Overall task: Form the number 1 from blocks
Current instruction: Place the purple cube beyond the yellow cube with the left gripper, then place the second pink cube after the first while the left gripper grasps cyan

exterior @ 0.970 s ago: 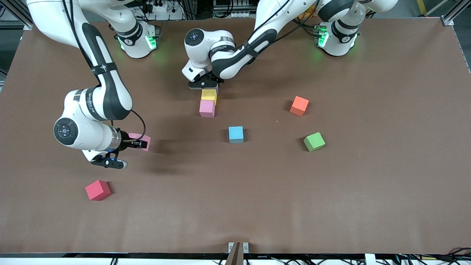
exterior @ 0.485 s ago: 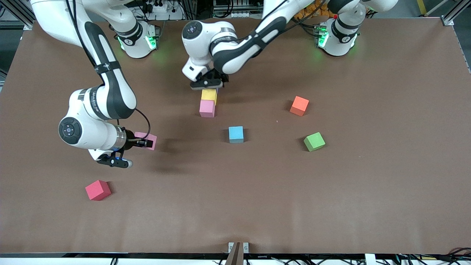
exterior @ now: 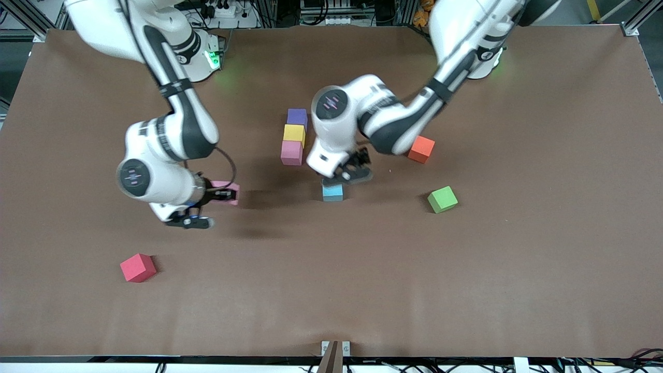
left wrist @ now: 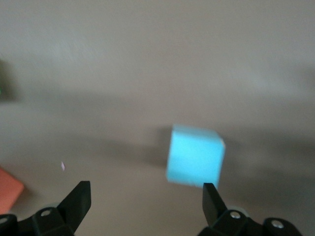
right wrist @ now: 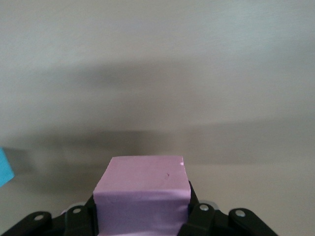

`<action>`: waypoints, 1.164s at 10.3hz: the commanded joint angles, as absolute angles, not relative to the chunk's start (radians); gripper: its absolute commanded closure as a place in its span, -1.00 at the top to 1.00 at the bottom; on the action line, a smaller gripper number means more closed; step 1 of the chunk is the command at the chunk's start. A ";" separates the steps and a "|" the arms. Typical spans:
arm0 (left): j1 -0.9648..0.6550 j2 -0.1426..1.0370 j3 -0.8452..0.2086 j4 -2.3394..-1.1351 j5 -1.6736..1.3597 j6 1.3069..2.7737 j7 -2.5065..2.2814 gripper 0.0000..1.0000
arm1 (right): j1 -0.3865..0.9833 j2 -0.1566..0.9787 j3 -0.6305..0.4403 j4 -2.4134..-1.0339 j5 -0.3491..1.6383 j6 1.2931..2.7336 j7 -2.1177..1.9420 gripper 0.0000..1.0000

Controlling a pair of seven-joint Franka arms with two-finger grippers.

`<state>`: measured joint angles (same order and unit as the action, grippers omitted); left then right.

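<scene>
A purple block (exterior: 297, 117), a yellow block (exterior: 293, 133) and a pink block (exterior: 291, 152) lie touching in one column, purple nearest the robots' bases. The light blue block (exterior: 332, 192) (left wrist: 195, 156) sits alone, nearer the front camera. My left gripper (exterior: 346, 176) (left wrist: 146, 196) is moving open high above it, nothing between the fingers. My right gripper (exterior: 224, 194) (right wrist: 141, 216) is shut on the second pink block (exterior: 228, 187) (right wrist: 142, 194), held over bare table toward the right arm's end from the light blue block.
A red cube (exterior: 138, 267) lies near the front toward the right arm's end. An orange cube (exterior: 421, 148) (left wrist: 7, 189) and a green cube (exterior: 442, 199) lie toward the left arm's end. The brown table (exterior: 466, 285) stretches wide around them.
The left arm left the column, uncovering the purple block, and swung over the light blue block. The right arm carried its pink block toward the middle of the table.
</scene>
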<state>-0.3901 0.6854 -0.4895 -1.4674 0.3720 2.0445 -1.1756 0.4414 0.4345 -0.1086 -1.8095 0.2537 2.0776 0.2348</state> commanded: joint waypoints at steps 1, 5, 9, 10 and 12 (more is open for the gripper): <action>-0.377 0.698 -0.494 -1.494 0.347 2.141 -1.169 1.00 | 0.547 0.466 -0.114 -1.824 0.262 2.131 0.291 -0.13; -0.419 0.747 -0.492 -1.494 0.374 2.227 -1.160 1.00 | 0.675 0.518 -0.110 -1.828 0.265 2.204 0.466 -0.13; -0.352 0.726 -0.497 -1.515 0.345 2.235 -1.062 1.00 | 0.696 0.522 -0.061 -1.929 0.265 2.334 0.522 -0.13; -0.333 0.715 -0.502 -1.537 0.331 2.235 -1.039 1.00 | 0.696 0.519 -0.055 -1.942 0.267 2.342 0.525 -0.13; -0.319 0.706 -0.505 -1.571 0.331 2.235 -1.039 1.00 | 0.696 0.514 -0.038 -1.953 0.267 2.342 0.547 -0.13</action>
<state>-0.3285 0.7469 -0.4957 -1.5132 0.3571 2.2313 -1.0543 0.6940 0.5351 -0.0531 -1.9274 0.2541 2.3306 0.5149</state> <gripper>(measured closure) 0.000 0.366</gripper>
